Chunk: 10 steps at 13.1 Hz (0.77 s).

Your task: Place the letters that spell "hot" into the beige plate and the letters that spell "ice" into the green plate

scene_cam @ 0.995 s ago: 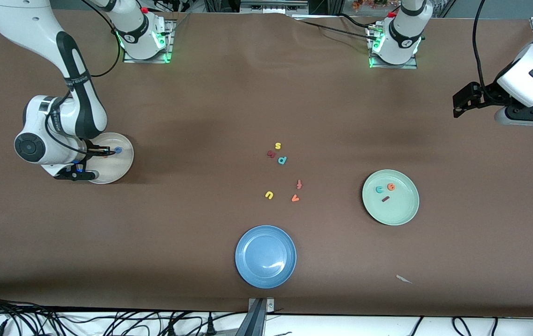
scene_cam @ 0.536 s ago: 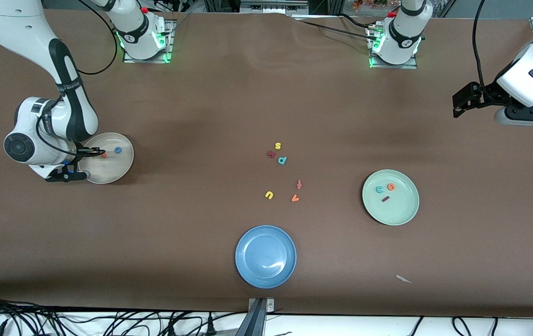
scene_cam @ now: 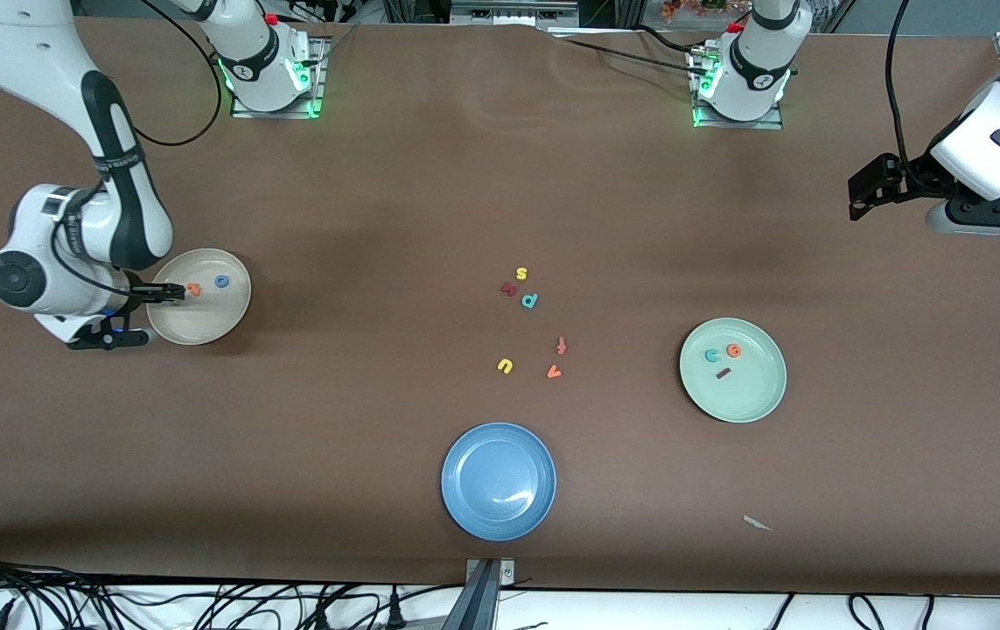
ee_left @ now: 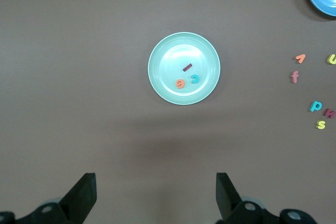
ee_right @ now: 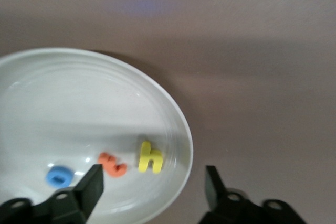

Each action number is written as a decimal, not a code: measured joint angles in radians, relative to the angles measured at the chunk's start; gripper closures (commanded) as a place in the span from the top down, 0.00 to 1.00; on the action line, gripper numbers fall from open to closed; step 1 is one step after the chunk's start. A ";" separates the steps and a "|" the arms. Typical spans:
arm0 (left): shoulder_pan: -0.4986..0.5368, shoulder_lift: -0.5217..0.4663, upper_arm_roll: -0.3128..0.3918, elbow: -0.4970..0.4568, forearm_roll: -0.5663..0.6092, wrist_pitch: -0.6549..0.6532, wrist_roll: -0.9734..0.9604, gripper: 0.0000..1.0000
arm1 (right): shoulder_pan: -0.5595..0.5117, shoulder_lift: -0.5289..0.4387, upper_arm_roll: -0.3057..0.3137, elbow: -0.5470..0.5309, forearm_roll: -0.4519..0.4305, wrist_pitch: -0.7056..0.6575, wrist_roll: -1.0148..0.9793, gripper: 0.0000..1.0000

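Two plates filled, both hands empty and spread apart.

Nearest the front camera on the bench (scene_cam: 360, 455) sits the blue plate (scene_cam: 499, 481); at its 12 o'clock lie the spare letters (scene_cam: 530, 324), and at its 2 o'clock the green plate (scene_cam: 732, 370) carries the teal c (scene_cam: 712, 355), orange e (scene_cam: 733, 350) and dark red i (scene_cam: 723, 373). At the blue plate's 10 o'clock, toward the right arm's end, the beige plate (scene_cam: 199, 296) carries the blue o (scene_cam: 221, 281), orange t (scene_cam: 194, 289) and, seen in the right wrist view, the yellow h (ee_right: 150, 157). The right hand (scene_cam: 169, 293) hovers low over that plate's rim, fingers wide apart, touching nothing. The left hand (scene_cam: 869, 188) waits high over the left arm's end of the bench, fingers (ee_left: 83, 196) fully apart.
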<state>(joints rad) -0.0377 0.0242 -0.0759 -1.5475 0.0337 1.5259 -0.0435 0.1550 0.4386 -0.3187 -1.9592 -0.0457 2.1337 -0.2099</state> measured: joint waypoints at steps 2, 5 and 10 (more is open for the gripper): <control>0.000 0.000 0.000 0.000 0.000 0.000 0.000 1.00 | 0.005 -0.065 0.006 0.076 0.007 -0.112 0.002 0.99; 0.000 0.000 -0.001 0.000 0.000 0.000 0.000 1.00 | 0.007 -0.176 0.053 0.212 0.009 -0.294 0.025 0.99; 0.000 0.000 -0.001 0.000 0.000 0.000 0.000 1.00 | 0.009 -0.230 0.112 0.438 0.009 -0.542 0.123 1.00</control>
<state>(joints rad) -0.0378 0.0242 -0.0766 -1.5475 0.0337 1.5257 -0.0435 0.1639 0.2091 -0.2065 -1.5216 -0.0363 1.5918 -0.0872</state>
